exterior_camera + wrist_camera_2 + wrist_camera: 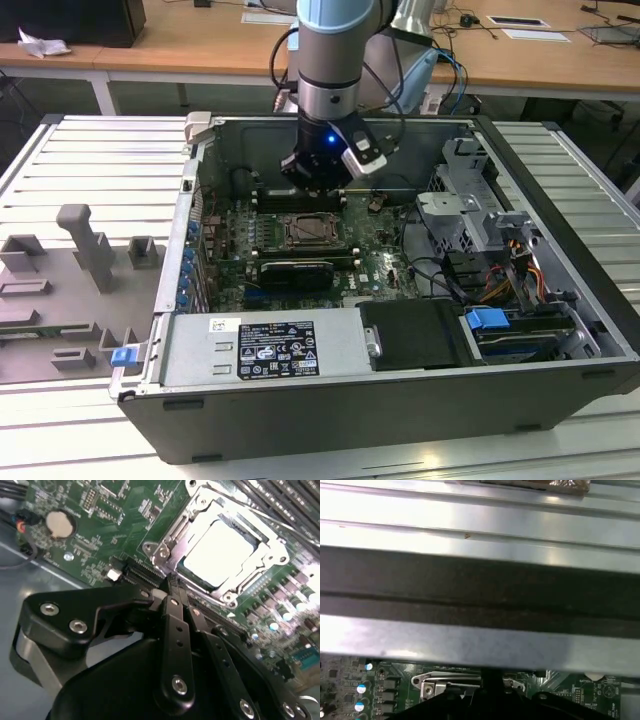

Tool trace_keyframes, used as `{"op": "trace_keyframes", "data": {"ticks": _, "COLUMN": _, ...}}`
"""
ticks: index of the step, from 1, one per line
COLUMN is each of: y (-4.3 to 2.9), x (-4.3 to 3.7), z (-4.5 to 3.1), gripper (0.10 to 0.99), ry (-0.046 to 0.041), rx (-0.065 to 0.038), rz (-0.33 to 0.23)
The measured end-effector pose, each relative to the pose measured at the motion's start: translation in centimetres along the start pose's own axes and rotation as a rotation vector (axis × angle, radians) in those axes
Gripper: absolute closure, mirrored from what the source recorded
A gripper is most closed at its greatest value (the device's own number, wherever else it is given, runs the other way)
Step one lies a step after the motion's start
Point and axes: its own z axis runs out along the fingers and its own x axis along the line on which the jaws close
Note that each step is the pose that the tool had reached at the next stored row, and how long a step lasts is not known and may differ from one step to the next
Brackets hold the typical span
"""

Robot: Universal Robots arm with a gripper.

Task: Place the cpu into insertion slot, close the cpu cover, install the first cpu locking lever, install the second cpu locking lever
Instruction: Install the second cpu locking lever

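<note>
One arm: the gripper [318, 180] hung inside the open case [560, 230], just above the board [100, 555] at the socket's far edge.
Jaws: clenched together, nothing between them, in the second wrist view [175, 592].
Cpu: the cpu [220, 550] lay flat in the slot [311, 231], pale face up.
Cover: the cover [200, 510] appeared folded down around the chip; I could not tell whether either lever was latched.
Risk: the fingertips sat almost on the socket frame, so a sideways slip could scrape it or strike the small parts beside it.
Room: memory slots [280, 500] and a case wall [480, 530] crowded the arm; open space lay mostly overhead.
</note>
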Motion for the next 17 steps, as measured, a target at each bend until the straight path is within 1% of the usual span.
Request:
{"op": "trace_keyframes", "data": {"ticks": 1, "y": 0.05, "x": -0.02, "z": -0.67, "gripper": 0.98, "ry": 0.0, "rx": 0.0, "rz": 0.0}}
{"op": "trace_keyframes", "data": {"ticks": 4, "y": 0.14, "x": -0.07, "z": -1.9, "gripper": 0.98, "ry": 0.0002, "rx": 0.0, "rz": 0.0}}
{"op": "trace_keyframes", "data": {"ticks": 5, "y": 0.02, "x": -0.05, "z": -2.12, "gripper": 0.98, "ry": -0.0001, "rx": 0.0, "rz": 0.0}}
{"op": "trace_keyframes", "data": {"ticks": 6, "y": -0.24, "x": -0.02, "z": -2.14, "gripper": 0.98, "ry": 0.0, "rx": 0.0, "rz": 0.0}}
{"op": "trace_keyframes", "data": {"ticks": 7, "y": -0.61, "x": 0.03, "z": -2.17, "gripper": 0.98, "ry": 0.0, "rx": 0.0, "rz": 0.0}}
{"op": "trace_keyframes", "data": {"ticks": 8, "y": -1.37, "x": 0.11, "z": -2.21, "gripper": 0.98, "ry": 0.0, "rx": 0.0, "rz": 0.0}}
{"op": "trace_keyframes", "data": {"ticks": 9, "y": -1.79, "x": 0.15, "z": -2.23, "gripper": 0.98, "ry": 0.0002, "rx": 0.0, "rz": 0.0}}
{"op": "trace_keyframes", "data": {"ticks": 10, "y": -2.46, "x": 0.21, "z": -2.26, "gripper": 0.98, "ry": 0.0003, "rx": 0.0, "rz": 0.0}}
{"op": "trace_keyframes", "data": {"ticks": 11, "y": -3.33, "x": 0.27, "z": -2.29, "gripper": 0.98, "ry": 0.0042, "rx": 0.0, "rz": 0.0}}
{"op": "trace_keyframes", "data": {"ticks": 12, "y": -3.66, "x": 0.31, "z": -2.28, "gripper": 0.98, "ry": 0.0111, "rx": -0.001, "rz": 0.001}}
{"op": "trace_keyframes", "data": {"ticks": 13, "y": -3.86, "x": 0.32, "z": -2.25, "gripper": 0.98, "ry": 0.0159, "rx": -0.001, "rz": 0.001}}
{"op": "trace_keyframes", "data": {"ticks": 14, "y": -4.22, "x": 0.36, "z": -2.2, "gripper": 0.98, "ry": 0.0193, "rx": -0.001, "rz": 0.002}}
{"op": "trace_keyframes", "data": {"ticks": 15, "y": -4.61, "x": 0.38, "z": -2.17, "gripper": 0.98, "ry": 0.0205, "rx": -0.001, "rz": 0.001}}
{"op": "trace_keyframes", "data": {"ticks": 17, "y": -5.18, "x": 0.43, "z": -2.16, "gripper": 0.98, "ry": 0.021, "rx": -0.001, "rz": 0.001}}
